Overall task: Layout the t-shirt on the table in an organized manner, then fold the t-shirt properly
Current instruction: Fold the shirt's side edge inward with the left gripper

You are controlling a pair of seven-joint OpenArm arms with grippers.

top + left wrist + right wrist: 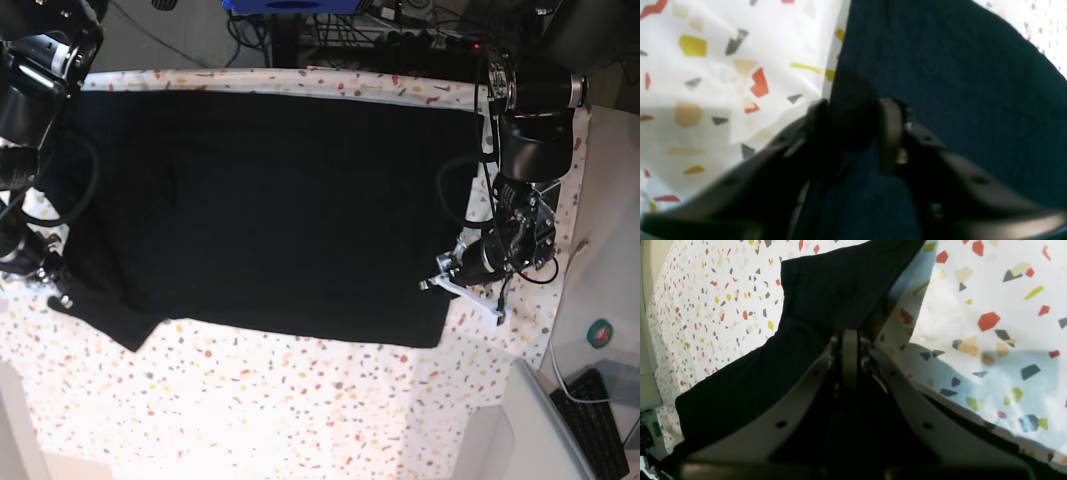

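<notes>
The large white table (300,400) flecked with red, yellow and grey confetti shapes carries the plain black cloth t-shirt (270,210), spread flat across its far half in the base view. At that view's right, the left gripper (853,130) sits on the shirt's edge with cloth between its jaws, closing on it. At the shirt's left edge, the right gripper (850,356) is clenched on the fabric.
</notes>
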